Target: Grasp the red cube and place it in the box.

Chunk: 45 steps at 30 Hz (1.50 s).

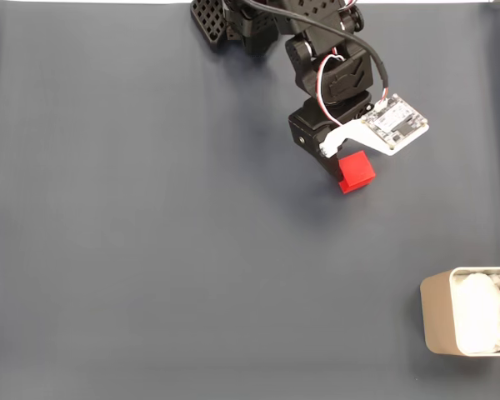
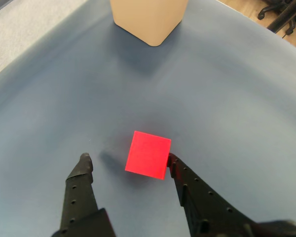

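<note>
In the wrist view the gripper [image 2: 128, 160] is spread, its right-hand finger [image 2: 187, 182] touching the red cube [image 2: 148, 154] and its other finger apart from the cube. In the fixed view bare grey cloth [image 1: 150, 250] lies wide between cube and box [image 1: 437, 312], which the frame edge cuts off at lower right. The arm [image 1: 325, 75] hides the fingertips there.

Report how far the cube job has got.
Done: the end effector has reached the red cube. In hand: jaws are open, one fingertip at the cube's side, nothing gripped. Left: close, lift, carry to the box and drop it in.
</note>
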Each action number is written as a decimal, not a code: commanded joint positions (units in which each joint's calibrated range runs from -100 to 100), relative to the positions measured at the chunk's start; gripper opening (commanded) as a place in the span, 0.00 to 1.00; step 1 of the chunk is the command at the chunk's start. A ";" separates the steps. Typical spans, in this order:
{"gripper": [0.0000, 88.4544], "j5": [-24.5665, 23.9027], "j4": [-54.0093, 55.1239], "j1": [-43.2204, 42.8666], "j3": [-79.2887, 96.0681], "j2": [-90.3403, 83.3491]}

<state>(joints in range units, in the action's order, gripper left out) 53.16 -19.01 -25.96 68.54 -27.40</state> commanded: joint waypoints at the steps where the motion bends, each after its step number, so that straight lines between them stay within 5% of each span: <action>1: 0.40 -0.78 0.98 -1.17 -3.66 0.10; 13: 0.38 -0.10 0.98 -1.24 -4.12 0.80; 21: 0.15 2.20 -0.08 -1.45 -5.21 1.84; 31: 0.03 3.66 -2.38 -1.31 -5.67 2.18; 45: 0.00 3.61 -5.08 -1.02 -7.04 1.32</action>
<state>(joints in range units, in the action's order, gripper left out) 56.78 -23.15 -27.00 64.20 -25.14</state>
